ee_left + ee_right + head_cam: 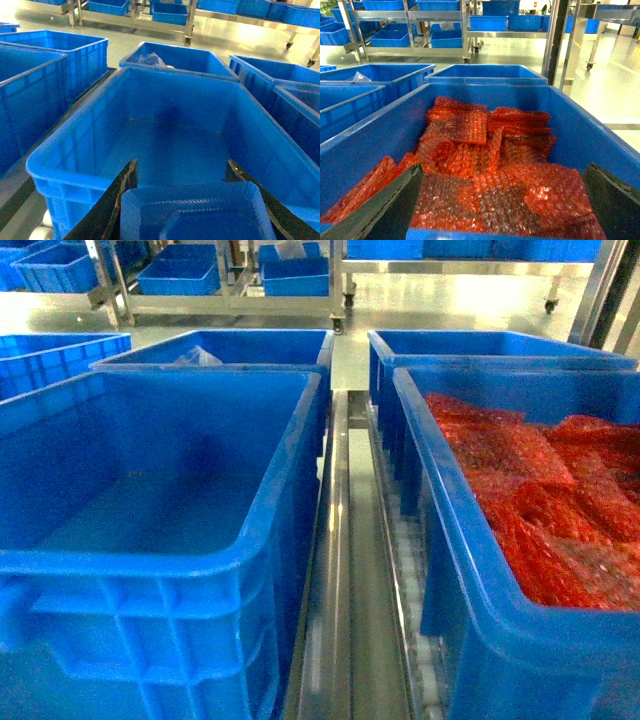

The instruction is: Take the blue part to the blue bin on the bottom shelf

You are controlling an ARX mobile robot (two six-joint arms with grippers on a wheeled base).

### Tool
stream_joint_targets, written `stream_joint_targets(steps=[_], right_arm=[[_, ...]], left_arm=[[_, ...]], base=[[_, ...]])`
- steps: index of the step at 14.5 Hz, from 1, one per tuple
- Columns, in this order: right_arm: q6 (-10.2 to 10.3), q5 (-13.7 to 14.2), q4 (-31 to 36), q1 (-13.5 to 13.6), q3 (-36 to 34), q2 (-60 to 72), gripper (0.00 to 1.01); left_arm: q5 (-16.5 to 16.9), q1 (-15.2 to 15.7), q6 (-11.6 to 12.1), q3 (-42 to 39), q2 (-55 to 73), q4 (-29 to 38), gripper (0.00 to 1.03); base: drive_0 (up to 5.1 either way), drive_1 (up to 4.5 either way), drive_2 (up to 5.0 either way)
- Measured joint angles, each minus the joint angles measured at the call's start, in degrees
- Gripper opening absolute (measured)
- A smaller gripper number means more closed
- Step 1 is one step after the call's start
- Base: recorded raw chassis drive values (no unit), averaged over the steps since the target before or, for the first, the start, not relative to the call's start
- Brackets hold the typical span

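The blue part [192, 212] fills the bottom of the left wrist view, and my left gripper [182, 172] is shut on it, its dark fingers [117, 200] pressing both sides. The part hangs just over the near rim of the blue bin [125, 110], whose smooth inside holds nothing. In the head view the same bin [200, 430] stands at the left on the bottom shelf [335, 570], beside the steel centre rail; neither gripper shows there. My right gripper [502, 170] is open over red bubble bags, with nothing between its fingers.
A like crate [440, 500] full of red bubble bags [485, 150] stands right of the rail, above white rollers [410, 570]. Behind both stand more blue crates, one holding a clear bag [198, 357]. Steel racks [230, 300] with blue crates line the far floor.
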Motion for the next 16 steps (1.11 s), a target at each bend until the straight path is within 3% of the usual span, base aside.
stream_joint_targets(steps=[16], right_arm=[[0.0,0.0,0.0,0.0,0.0,0.0,0.98]], left_arm=[[0.0,0.0,0.0,0.0,0.1,0.0,0.43]], base=[[0.0,0.08,-0.1]])
